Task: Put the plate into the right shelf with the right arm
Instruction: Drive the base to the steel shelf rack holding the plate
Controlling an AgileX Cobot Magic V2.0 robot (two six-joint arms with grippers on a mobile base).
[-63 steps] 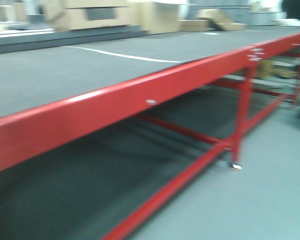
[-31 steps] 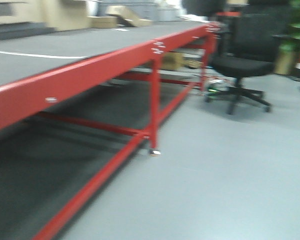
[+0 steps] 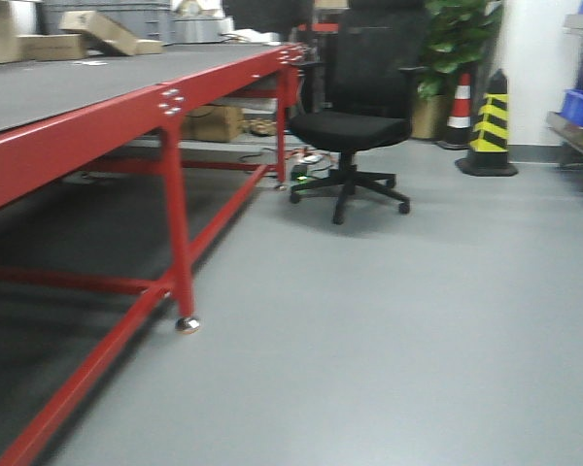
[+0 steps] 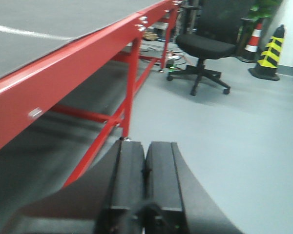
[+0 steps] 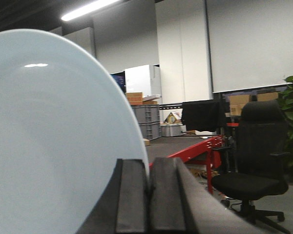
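I see my right hand (image 5: 149,187) clamped on the rim of the plate (image 5: 53,146), which stands on edge, while my left hand (image 4: 145,163) sits pinched together, empty.

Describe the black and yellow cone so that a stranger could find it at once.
Follow the long red table to its far end, where a black office chair stands. Right of the chair, near the white wall, stand two cones. The black and yellow cone is nearer and wider; the other cone is red and white.
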